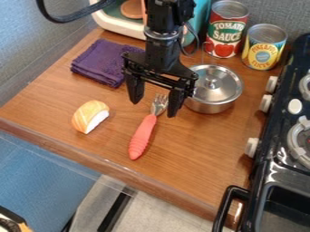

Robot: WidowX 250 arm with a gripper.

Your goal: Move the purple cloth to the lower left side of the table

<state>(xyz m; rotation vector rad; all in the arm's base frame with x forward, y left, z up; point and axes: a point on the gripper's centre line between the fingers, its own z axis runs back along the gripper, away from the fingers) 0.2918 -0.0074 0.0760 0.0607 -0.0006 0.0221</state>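
My gripper (155, 108) hangs over the middle of the wooden table, its two fingers spread apart with nothing held between them. Behind and to the left of it lies the purple cloth (103, 62), folded into a thick square, near the table's left back edge. The gripper's body covers a bit of the cloth's right side. The wooden table (194, 154) runs down to a rounded front edge at the lower left.
An orange-and-white sushi piece (90, 116) sits at the left front. A fork with a coral handle (142, 137) lies below the gripper. To the right are a lidded metal pot (213, 88), two cans (227, 29) and a black stove (284, 149).
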